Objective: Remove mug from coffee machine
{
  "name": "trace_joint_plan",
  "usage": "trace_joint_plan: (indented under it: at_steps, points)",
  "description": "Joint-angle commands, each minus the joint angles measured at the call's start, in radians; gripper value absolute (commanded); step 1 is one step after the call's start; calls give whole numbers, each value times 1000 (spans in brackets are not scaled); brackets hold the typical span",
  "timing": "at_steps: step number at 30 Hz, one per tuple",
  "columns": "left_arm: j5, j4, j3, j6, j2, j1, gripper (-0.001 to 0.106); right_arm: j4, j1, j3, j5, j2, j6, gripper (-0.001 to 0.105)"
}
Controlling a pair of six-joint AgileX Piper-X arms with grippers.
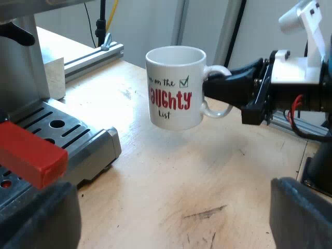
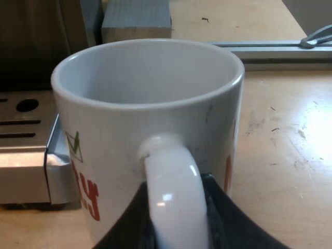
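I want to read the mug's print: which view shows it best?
Left wrist view: the mug, in the right claw, faces it with its print. Right wrist view shows mostly handle and rim, only the print's edge.

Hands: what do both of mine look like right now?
The right hand has black fingers tapering to narrow tips, on a black base with a white casing behind it. The left hand has broad, dark, blocky fingers.
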Motion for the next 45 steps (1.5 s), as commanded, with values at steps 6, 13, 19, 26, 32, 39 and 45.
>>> trace_joint_plan:
  at_steps: [6,13,19,26,32,39,45]
  points:
    - [-10,-12,-2,-11,-3,-3,77,-202,-231,19,-98,43,-6,0]
    - [-10,-12,7,-11,-3,-3,77,-347,-431,19,-361,131,-141,0]
    - [-1,-10,27,-11,-3,-3,77,-682,-627,19,-526,334,-335,0]
    - [-3,57,33,-11,-3,-3,77,-868,-683,19,-598,545,-397,0]
    - [-3,55,38,-5,-3,-3,77,-1048,-683,19,-625,719,-444,0]
    - [-10,55,38,-3,-3,-3,77,-1183,-683,19,-625,842,-444,0]
    - [-100,55,45,34,-3,-3,77,-1169,-683,19,-644,857,-376,0]
